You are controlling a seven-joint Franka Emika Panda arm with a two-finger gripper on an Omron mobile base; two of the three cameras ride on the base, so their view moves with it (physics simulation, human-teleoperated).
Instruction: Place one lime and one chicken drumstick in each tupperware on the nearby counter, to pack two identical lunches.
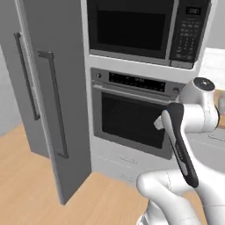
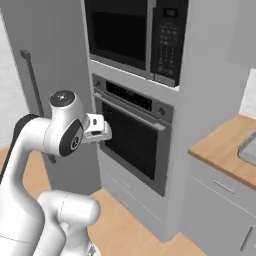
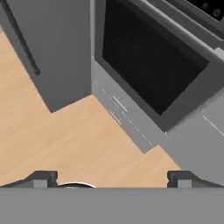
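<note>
A tall grey cabinet (image 1: 48, 101) with long bar handles is seen at nine o'clock in the left base view. Beside it, toward three o'clock, a wall oven (image 1: 132, 118) is set beneath a microwave (image 1: 145, 28). The counter (image 2: 225, 147) is found at three o'clock in the right base view, with the corner of a grey tupperware (image 2: 248, 148) resting on it at the frame edge. The gripper (image 3: 111, 179) is held spread wide and empty above the wooden floor (image 3: 65, 144).
</note>
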